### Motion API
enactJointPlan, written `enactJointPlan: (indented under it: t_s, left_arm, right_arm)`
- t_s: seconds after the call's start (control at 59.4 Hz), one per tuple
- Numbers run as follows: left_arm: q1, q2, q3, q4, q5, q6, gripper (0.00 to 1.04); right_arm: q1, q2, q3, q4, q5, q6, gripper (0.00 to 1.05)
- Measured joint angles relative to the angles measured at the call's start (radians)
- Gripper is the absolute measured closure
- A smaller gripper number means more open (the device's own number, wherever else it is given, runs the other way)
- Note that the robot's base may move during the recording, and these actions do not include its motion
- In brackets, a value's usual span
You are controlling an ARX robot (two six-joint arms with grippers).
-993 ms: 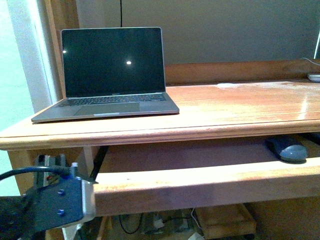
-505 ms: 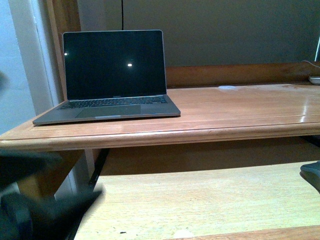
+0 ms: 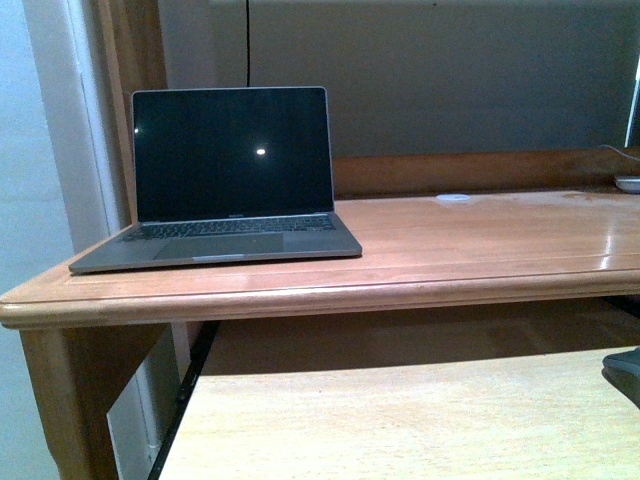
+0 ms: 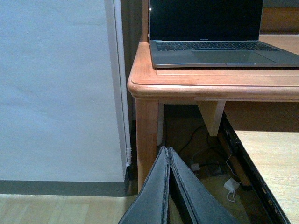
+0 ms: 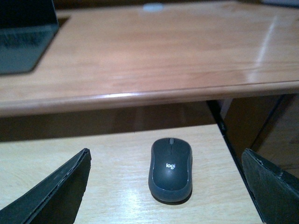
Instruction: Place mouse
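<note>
The dark grey mouse (image 5: 170, 170) lies flat on the light wooden pull-out shelf (image 5: 112, 161) under the desk top. My right gripper (image 5: 166, 154) is open, one finger on each side of the mouse, not touching it. In the front view only a dark shape (image 3: 625, 372) shows at the shelf's right edge; I cannot tell whether it is the mouse or a finger. My left gripper (image 4: 167, 150) is shut and empty, low down by the desk's left leg (image 4: 147, 135).
An open laptop (image 3: 225, 170) with a dark screen stands at the left of the desk top (image 3: 480, 240). A small flat white disc (image 3: 453, 198) lies at the back. Cables and a white adapter (image 4: 231, 185) lie on the floor under the desk.
My left arm, at the front view's lower left a second ago, has left that view. The shelf's front board no longer shows, and the mouse is still on the shelf's right side.
</note>
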Motion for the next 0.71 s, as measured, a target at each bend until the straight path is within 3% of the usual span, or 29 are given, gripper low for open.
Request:
enactJointPlan:
  t_s: [0.168, 0.219, 0.32, 0.488, 0.707]
  left_arm:
    - [0.036, -0.084, -0.03, -0.055, 0.039, 0.0, 1.02]
    - [0.084, -0.114, -0.039, -0.076, 0.108, 0.0, 1.02]
    - [0.125, -0.162, -0.05, -0.11, 0.118, -0.001, 1.02]
    - [0.128, -0.209, -0.094, -0.107, 0.128, -0.001, 1.02]
    - [0.129, -0.324, -0.095, -0.217, 0.129, -0.001, 1.02]
  right_arm:
    - [0.038, 0.256, 0.116, -0.029, 0.05, -0.126, 0.07]
    - [0.047, 0.312, 0.157, -0.038, 0.083, -0.159, 0.07]
    - [0.054, 0.374, 0.199, -0.04, 0.135, -0.204, 0.07]
    - [0.055, 0.434, 0.203, -0.03, 0.161, -0.256, 0.07]
    - [0.045, 0.518, 0.201, 0.012, 0.179, -0.261, 0.07]
